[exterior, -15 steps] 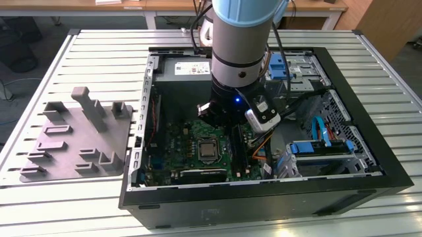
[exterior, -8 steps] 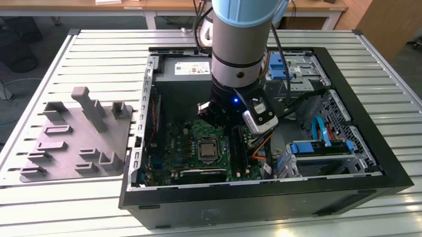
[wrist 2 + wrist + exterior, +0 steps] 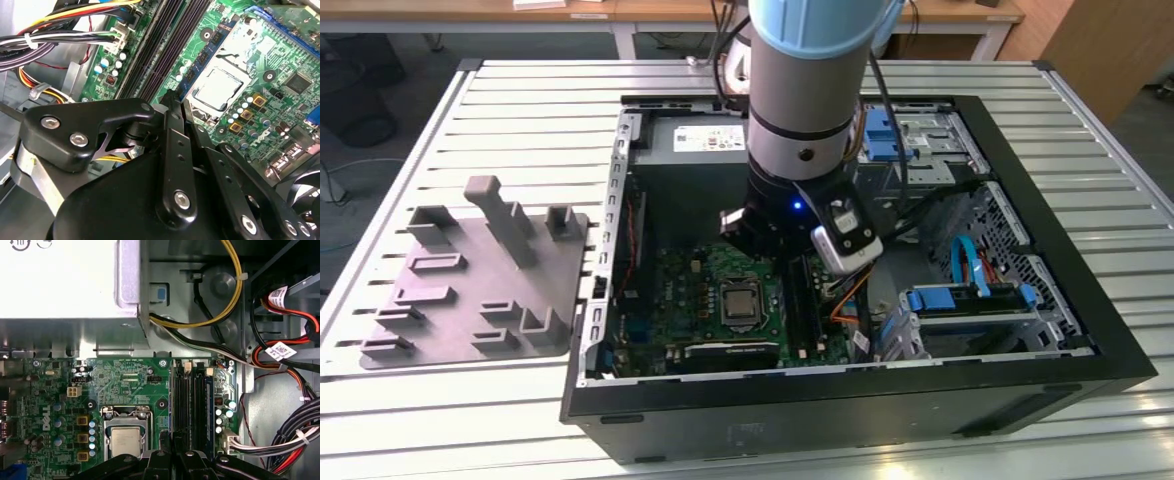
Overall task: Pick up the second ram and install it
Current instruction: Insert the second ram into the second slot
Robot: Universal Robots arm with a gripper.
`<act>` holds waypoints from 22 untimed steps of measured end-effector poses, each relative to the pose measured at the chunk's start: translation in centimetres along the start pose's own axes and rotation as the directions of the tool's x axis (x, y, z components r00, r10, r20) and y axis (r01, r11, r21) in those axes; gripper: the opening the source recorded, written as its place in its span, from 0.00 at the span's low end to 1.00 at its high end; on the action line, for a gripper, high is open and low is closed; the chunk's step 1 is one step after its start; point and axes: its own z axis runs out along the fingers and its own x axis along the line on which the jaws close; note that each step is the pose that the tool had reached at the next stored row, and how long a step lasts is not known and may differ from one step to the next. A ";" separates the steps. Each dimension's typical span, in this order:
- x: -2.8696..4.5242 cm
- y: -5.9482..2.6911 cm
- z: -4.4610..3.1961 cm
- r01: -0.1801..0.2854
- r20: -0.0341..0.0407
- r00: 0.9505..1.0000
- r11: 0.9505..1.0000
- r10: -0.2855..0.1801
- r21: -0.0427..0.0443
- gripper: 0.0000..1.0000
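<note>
In the exterior view the arm's wrist [image 3: 794, 215] reaches down into the open computer case, over the green board [image 3: 680, 300]. In both wrist views my gripper [image 3: 173, 100] [image 3: 172, 440] has its black fingers pressed close together near the middle of the memory socket nearest the processor [image 3: 125, 440]. A thin dark strip, the second ram [image 3: 179, 400], runs edge-on from the fingertips along that socket. Whether it sits fully in the socket I cannot tell. The other long black sockets [image 3: 199, 400] lie beside it.
The grey plastic tray [image 3: 467, 290] with upright ribs lies on the slatted table at the exterior view's left. Cable bundles [image 3: 295, 435] hang close beside the sockets. The power supply box [image 3: 60, 280] and the drive cage [image 3: 987, 300] crowd the case.
</note>
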 end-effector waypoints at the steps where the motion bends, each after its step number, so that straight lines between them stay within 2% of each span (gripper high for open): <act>1: 0.00 -0.03 0.06 0.000 0.000 1.000 1.000 0.000 0.000 0.14; 6: -0.08 -0.14 0.45 0.000 0.000 1.000 1.000 0.000 0.001 0.14; 12: -0.73 -0.13 0.87 0.028 -0.001 1.000 1.000 -0.028 0.001 0.14; 19: -0.88 -0.48 0.99 0.022 -0.001 1.000 1.000 -0.022 0.004 0.14; 22: -1.44 -0.58 1.04 0.021 -0.001 1.000 1.000 -0.021 0.004 0.14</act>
